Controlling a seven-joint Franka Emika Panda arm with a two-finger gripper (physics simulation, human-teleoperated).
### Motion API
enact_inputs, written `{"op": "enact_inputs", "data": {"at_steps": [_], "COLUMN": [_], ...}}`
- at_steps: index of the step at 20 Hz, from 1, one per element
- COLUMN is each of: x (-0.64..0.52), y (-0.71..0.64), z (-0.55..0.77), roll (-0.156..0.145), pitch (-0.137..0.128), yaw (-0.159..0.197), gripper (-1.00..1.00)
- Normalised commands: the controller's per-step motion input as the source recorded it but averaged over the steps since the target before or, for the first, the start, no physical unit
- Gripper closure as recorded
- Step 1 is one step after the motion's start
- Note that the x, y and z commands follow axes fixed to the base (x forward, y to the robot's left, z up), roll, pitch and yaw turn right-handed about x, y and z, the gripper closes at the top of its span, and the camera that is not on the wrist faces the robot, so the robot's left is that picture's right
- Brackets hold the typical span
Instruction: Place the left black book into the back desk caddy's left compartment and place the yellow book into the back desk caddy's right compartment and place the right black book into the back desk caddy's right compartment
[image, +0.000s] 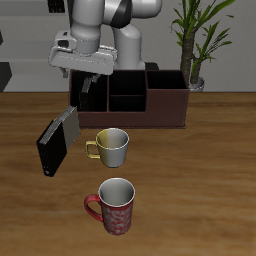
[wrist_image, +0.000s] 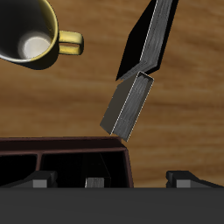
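The back desk caddy (image: 150, 110) is a long dark reddish-brown box at the table's back; it also shows in the wrist view (wrist_image: 79, 150). My gripper (image: 88, 86) is open and empty, hovering above the caddy's end nearest the books; its fingertips (wrist_image: 39, 181) stand wide apart. One black book (image: 52, 147) with pale page edges stands tilted on the table in front of that end, also in the wrist view (wrist_image: 150, 35). I cannot tell which black book it is. The other black book is in the caddy's left compartment, and the yellow book is on the table.
The yellow book (image: 68, 120) (wrist_image: 128, 105) leans right behind the black book, close to the caddy's corner. A pale mug with a yellow handle (image: 112, 147) (wrist_image: 26, 35) and a red patterned mug (image: 115, 206) stand nearer the front. A potted plant (image: 195, 50) is behind the caddy.
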Motion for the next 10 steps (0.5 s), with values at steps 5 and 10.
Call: {"op": "enact_inputs", "data": {"at_steps": [5,10], "x": [0.29,0.16], "y": [-0.13,-0.25], "z": [0.28,0.05], "roll": [-0.007,0.065], "pitch": [-0.018,-0.007], "yaw": [-0.025,-0.002], "gripper": [-1.0,-1.0]}}
